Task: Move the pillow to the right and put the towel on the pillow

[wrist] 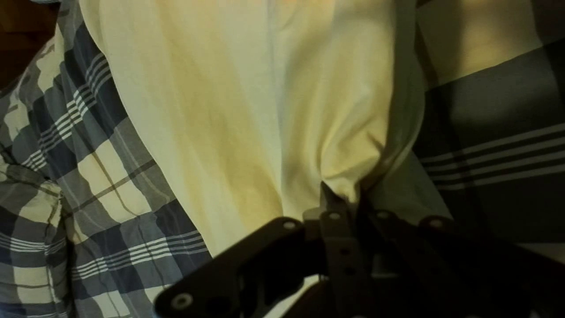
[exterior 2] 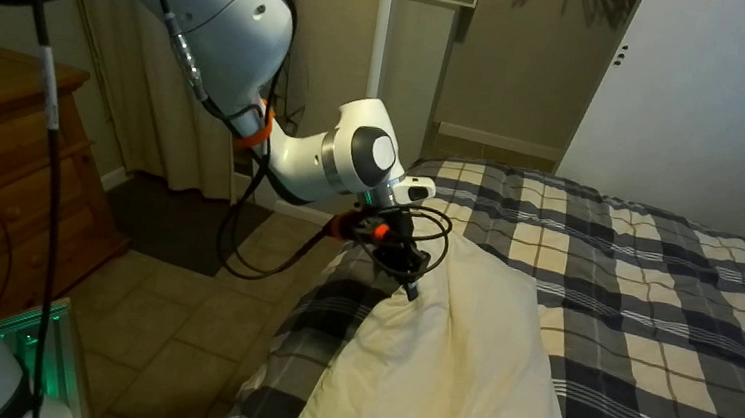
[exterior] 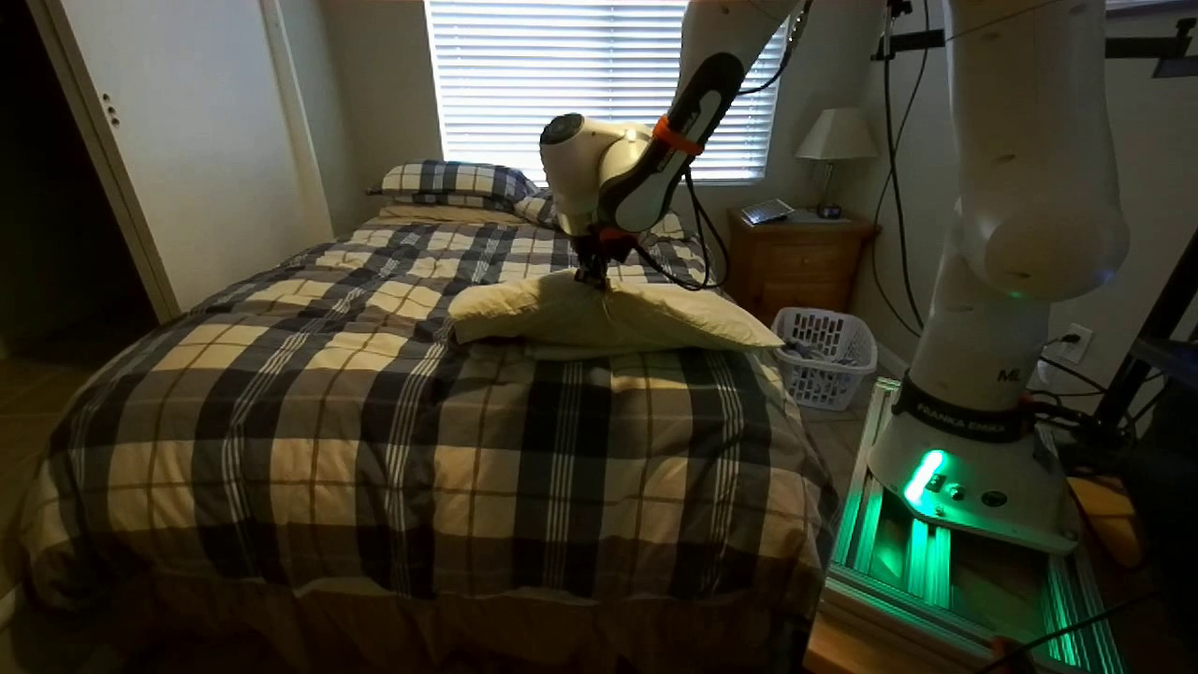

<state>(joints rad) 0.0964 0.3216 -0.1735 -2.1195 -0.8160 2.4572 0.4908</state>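
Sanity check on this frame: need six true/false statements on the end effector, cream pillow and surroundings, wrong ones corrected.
1. The end effector is closed on a fold of the cream pillow. True.
2. The cream pillow is plaid. False: the cream pillow is plain; the bedspread is plaid.
3. The laundry basket is black. False: the laundry basket is white.
4. The lamp stands on the wooden nightstand. True.
5. The base light glows green. True.
6. The window blinds are fully raised. False: the window blinds are lowered.
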